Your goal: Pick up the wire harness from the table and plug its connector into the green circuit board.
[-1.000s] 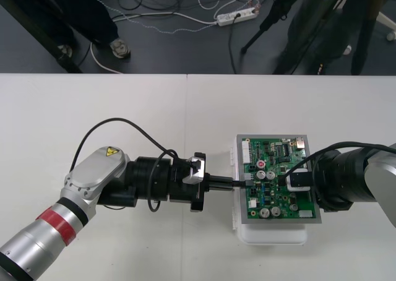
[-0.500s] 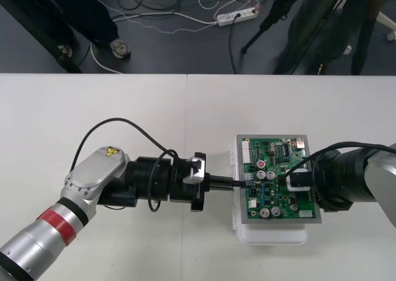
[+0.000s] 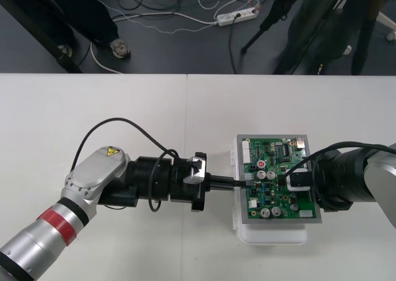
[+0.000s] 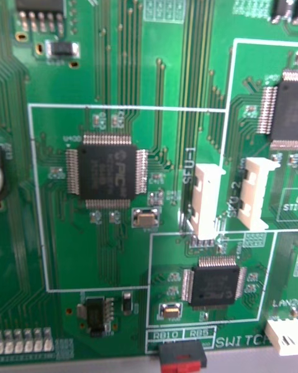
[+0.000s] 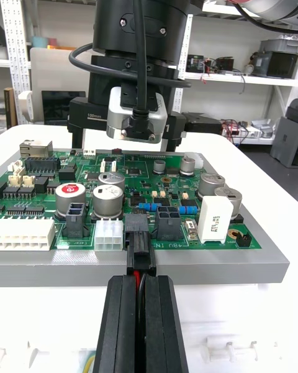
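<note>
Green circuit board: sits on white base, on table.
Left claw: clamped on harness plug; red wire shows between fingers.
Plug position: at board's left-edge connectors; cannot tell whether seated.
Right claw: low over board's right side; open, holding nothing.
Risk: a skewed push could bend pins or shift the board on its base.

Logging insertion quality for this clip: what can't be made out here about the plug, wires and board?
Plug seating depth in the board: left wrist view, the plug's body covers the joint; front view, too small.
Wires behind the plug: left wrist view, the left gripper's shut fingers mostly cover them.
Board under the right gripper: front view, covered.
</note>
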